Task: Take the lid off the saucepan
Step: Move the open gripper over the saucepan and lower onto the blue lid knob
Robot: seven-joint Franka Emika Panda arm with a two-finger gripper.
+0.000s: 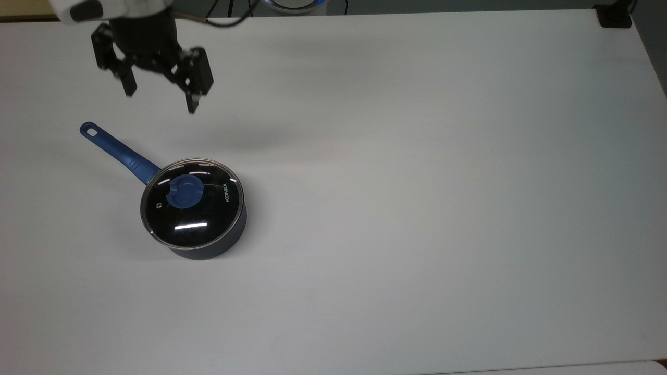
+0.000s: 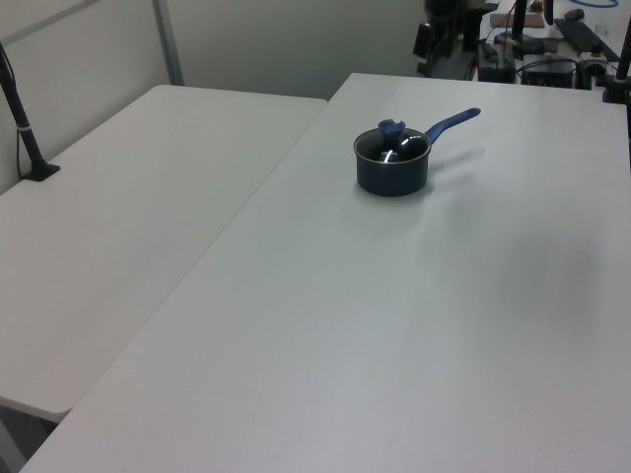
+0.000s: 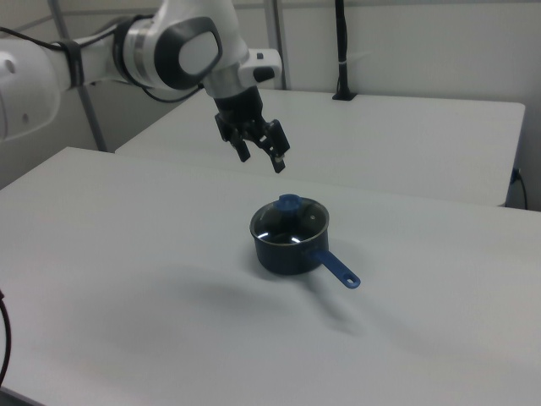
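**Lid on, gripper above and apart**

The saucepan (image 1: 208,237) stands on the white table (image 1: 417,182), in the top view's left half, with the lid (image 1: 192,203) seated flat on its rim. The blue knob (image 1: 184,191) sits at the lid's middle, and the white lettering lies toward the top view's right edge of the glass.

The long blue handle (image 1: 117,150) gives the pan its long axis: in the top view it runs from the pot up and to the left, its holed end farthest from the pot. In the right view the same handle (image 3: 336,269) points down and to the right; in the left view it (image 2: 454,121) points up and to the right.

The gripper (image 1: 159,101) hangs in the air above the table, well clear of the pan, fingers spread apart and holding nothing. In the right view it (image 3: 260,159) hovers higher than the lid and a little to the left.
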